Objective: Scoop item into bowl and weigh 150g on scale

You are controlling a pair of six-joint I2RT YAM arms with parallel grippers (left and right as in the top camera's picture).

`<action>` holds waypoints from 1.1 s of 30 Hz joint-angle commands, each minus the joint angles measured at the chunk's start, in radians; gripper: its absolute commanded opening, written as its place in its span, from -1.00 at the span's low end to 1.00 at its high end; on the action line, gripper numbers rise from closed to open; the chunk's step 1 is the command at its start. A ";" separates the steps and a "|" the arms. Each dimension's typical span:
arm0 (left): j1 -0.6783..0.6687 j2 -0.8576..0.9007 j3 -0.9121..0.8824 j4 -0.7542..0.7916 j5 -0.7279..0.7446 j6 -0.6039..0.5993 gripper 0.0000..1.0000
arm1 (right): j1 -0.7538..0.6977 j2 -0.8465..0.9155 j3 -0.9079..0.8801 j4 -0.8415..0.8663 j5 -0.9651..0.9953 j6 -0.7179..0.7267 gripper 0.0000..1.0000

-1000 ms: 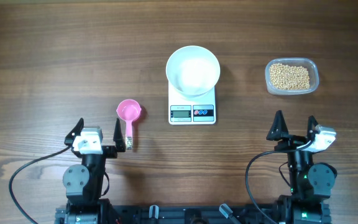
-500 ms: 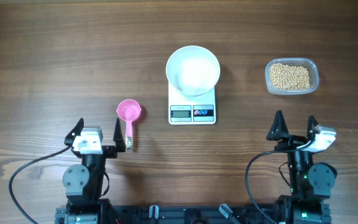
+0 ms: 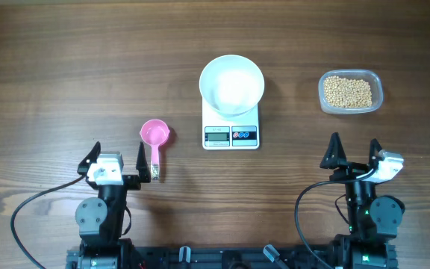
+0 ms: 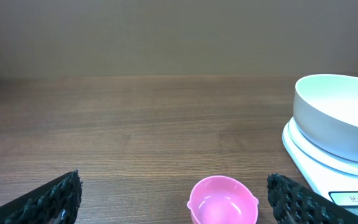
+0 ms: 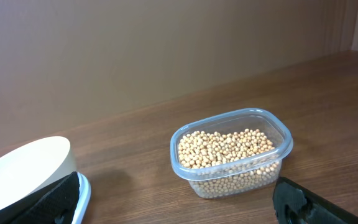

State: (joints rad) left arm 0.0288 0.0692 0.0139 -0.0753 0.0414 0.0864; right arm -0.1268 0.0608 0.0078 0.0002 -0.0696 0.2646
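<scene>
Both tools stood wide open and empty: the left tool (image 3: pixel 118 149) just beside the handle of the pink scoop (image 3: pixel 154 134), the right tool (image 3: pixel 354 142) near the clear tub (image 3: pixel 379 90) of beans (image 3: pixel 348 91). The empty bowl (image 3: pixel 231 86) sat on the scale (image 3: pixel 231 125), mid-desk (image 3: pixel 66 67). The step was probably to take the scoop: the left tool should close squarely across the handle and keep the cup level. The scale's small print seemed to read "SF-400"; its display was unreadable.
</scene>
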 commanded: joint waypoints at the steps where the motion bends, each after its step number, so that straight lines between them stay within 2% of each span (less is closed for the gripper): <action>1: -0.005 0.003 -0.008 -0.001 -0.017 0.014 1.00 | 0.004 0.003 -0.003 0.001 0.010 0.000 1.00; 18: -0.005 0.003 -0.008 0.000 0.004 0.010 1.00 | 0.004 0.003 -0.003 0.001 0.010 0.000 1.00; 20: -0.005 0.003 -0.008 0.015 0.113 -0.053 1.00 | 0.004 0.003 -0.003 0.001 0.010 0.000 0.99; 23: -0.005 0.003 -0.008 0.026 0.235 -0.072 1.00 | 0.004 0.003 -0.003 0.001 0.010 0.000 1.00; 27: -0.005 0.003 -0.008 0.061 0.274 -0.073 1.00 | 0.004 0.003 -0.003 0.001 0.010 0.000 0.99; 28: -0.005 0.003 -0.008 0.100 0.386 -0.072 1.00 | 0.004 0.003 -0.003 0.001 0.010 0.000 1.00; 31: -0.005 0.003 -0.008 0.184 0.604 -0.072 1.00 | 0.004 0.003 -0.003 0.001 0.010 0.000 1.00; 33: -0.005 0.003 -0.008 0.235 0.685 -0.073 1.00 | 0.004 0.003 -0.003 0.001 0.010 0.000 0.99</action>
State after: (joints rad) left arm 0.0288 0.0723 0.0097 0.1024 0.4522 0.0246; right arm -0.1268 0.0608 0.0078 0.0002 -0.0696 0.2646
